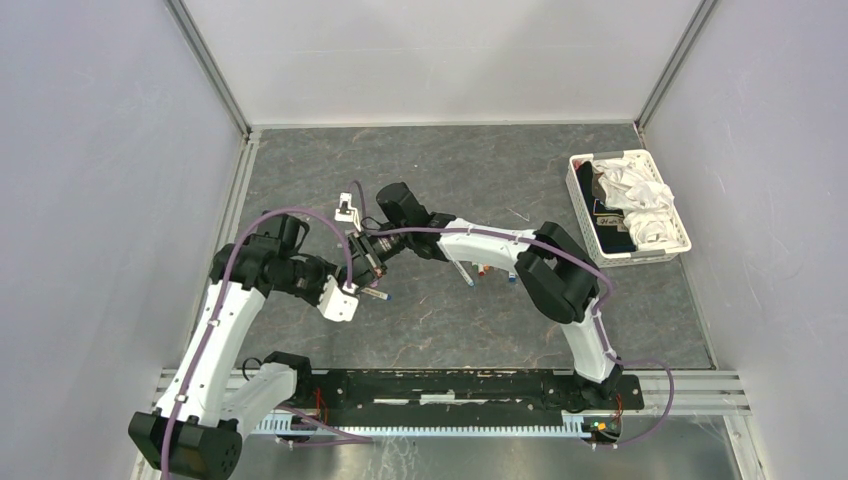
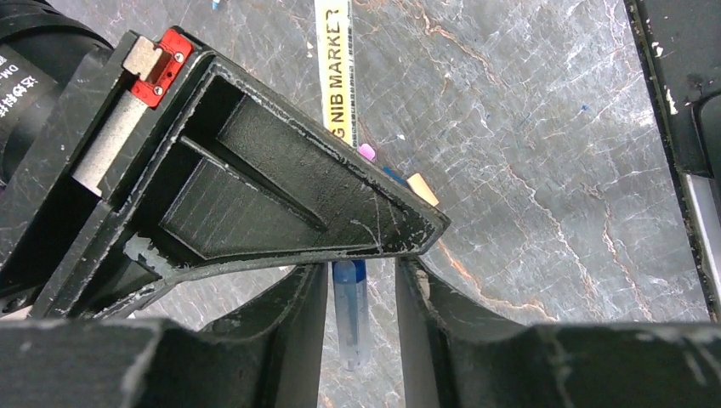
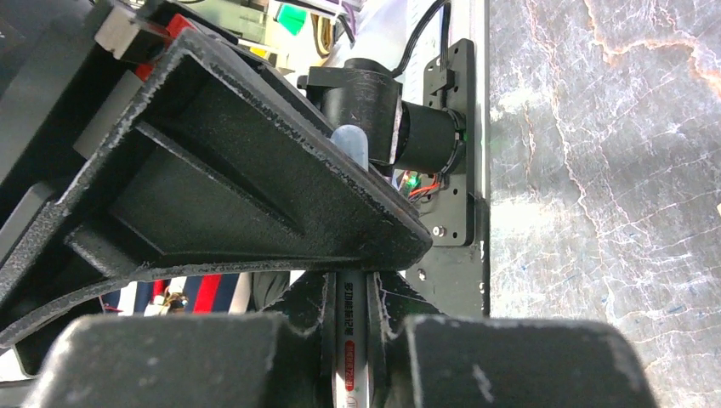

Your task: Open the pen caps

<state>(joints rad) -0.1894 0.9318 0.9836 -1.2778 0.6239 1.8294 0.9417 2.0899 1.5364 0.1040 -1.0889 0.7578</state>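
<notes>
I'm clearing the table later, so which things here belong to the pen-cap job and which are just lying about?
Job: blue cap, marker pen, pink cap, orange cap, loose pen.
Lying about: white basket, white cloth in it.

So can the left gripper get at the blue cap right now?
Likely yes: the blue cap sits between the left gripper's parted fingers, nothing between; the right gripper clamps the pen.

White arms (image 1: 215,335), purple cables (image 1: 290,211), black claws (image 2: 361,276) (image 3: 349,285)
</notes>
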